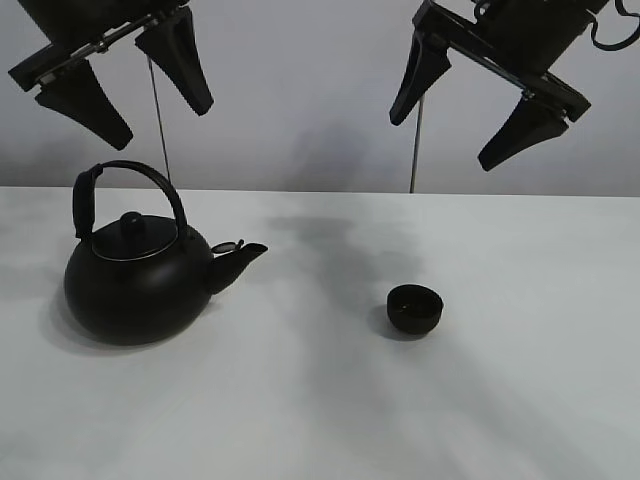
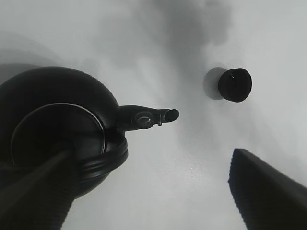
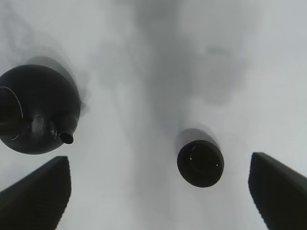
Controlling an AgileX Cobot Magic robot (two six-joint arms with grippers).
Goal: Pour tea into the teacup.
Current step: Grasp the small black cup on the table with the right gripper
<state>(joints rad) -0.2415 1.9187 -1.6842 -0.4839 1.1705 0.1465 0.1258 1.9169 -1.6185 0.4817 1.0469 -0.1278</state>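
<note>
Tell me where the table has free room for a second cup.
The white table is bare between the big round black kettle and the small matte-black teacup, across the whole front, and right of the teacup. Only the left, around the kettle, is taken.

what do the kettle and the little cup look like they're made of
Kettle: likely enamelled or coated metal, matte black with a soft sheen; a bare silvery ring shows on top. Teacup: probably ceramic or coated metal, matte black, with small glints inside the rim; unclear which.
</note>
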